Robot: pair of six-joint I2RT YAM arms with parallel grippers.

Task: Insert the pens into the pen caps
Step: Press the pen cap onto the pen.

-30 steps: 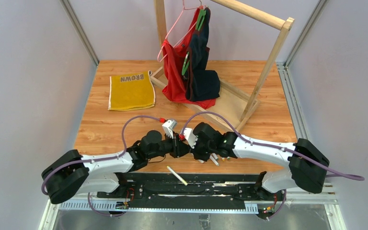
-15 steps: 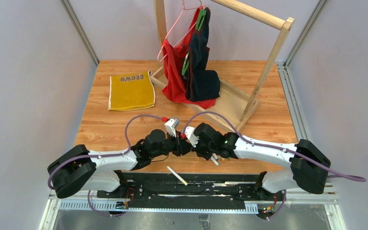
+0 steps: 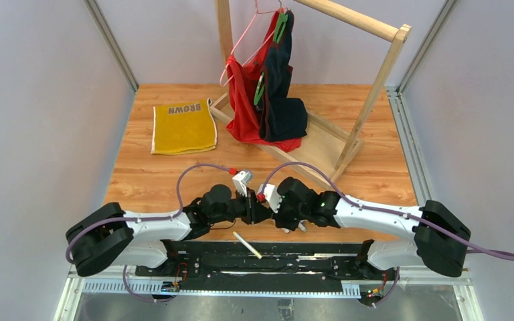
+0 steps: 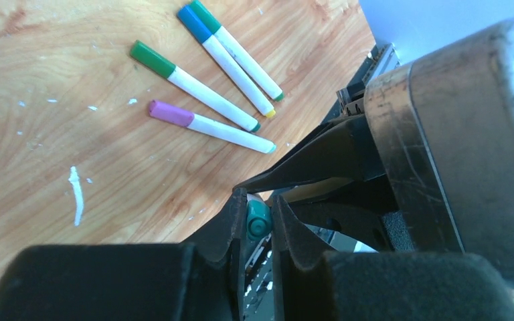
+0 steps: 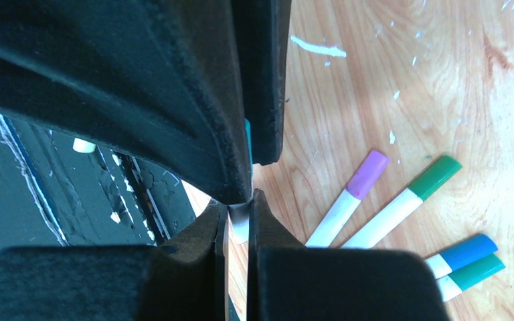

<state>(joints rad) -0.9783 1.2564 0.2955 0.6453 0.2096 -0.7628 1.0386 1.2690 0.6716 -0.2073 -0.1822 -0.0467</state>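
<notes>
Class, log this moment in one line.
left gripper: shut on teal cap | right gripper: shut on white pen | grippers tip to tip | four capped pens on table

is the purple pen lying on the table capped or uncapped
Capped: the purple pen lies on the table with a purple cap seated over one end.

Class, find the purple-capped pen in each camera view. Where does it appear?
Top external: cannot be made out.
Left wrist: the purple-capped pen lies upper centre, cap pointing left.
Right wrist: lower right, cap pointing up.
Shared landmark: the green-capped pen lies right beside it in both wrist views.
</notes>
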